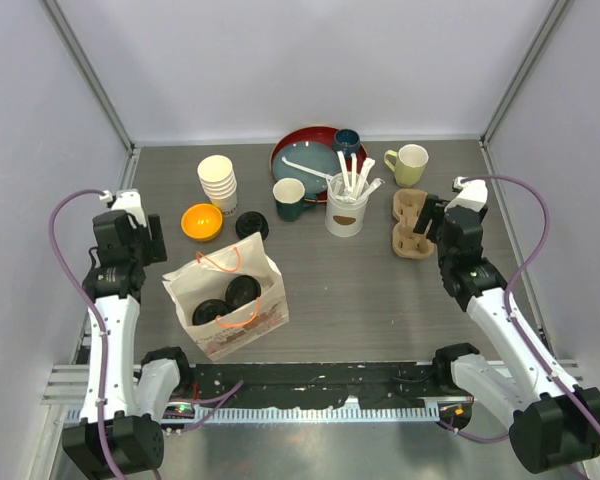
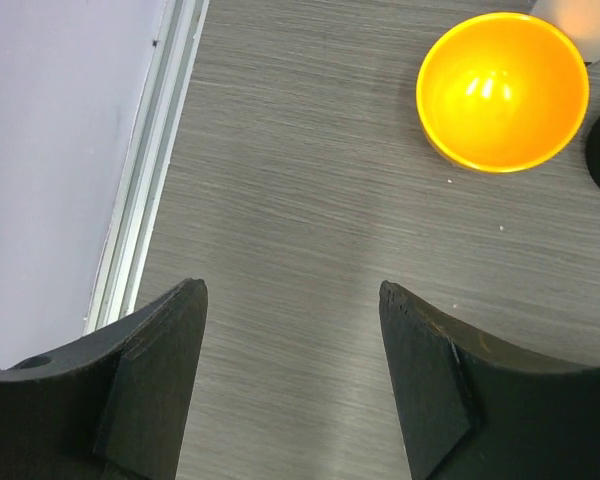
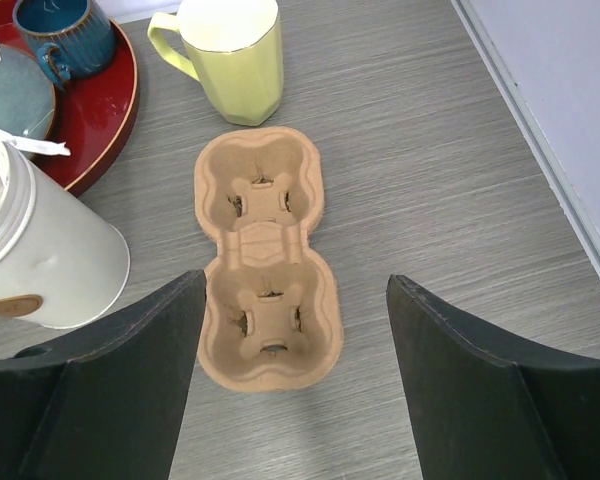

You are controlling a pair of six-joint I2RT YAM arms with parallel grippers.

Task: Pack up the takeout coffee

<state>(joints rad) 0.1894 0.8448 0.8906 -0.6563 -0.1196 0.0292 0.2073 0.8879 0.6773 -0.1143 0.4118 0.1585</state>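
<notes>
Top external: 2 lidded cups (image 1: 243,291) sit upright inside paper bag (image 1: 248,335), near left. Both left gripper (image 2: 290,295) and right gripper (image 3: 295,280) wide open, empty. Judgement: withdraw arms high, avoiding orange bag handles (image 1: 220,260).

Orange bowl (image 2: 502,92) beyond gaping end effector (image 2: 292,300)

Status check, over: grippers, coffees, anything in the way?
Left gripper open, empty. Right gripper open, empty, over pulp cup carrier. Both lidded coffee cups in paper bag. Nothing blocking.
</notes>
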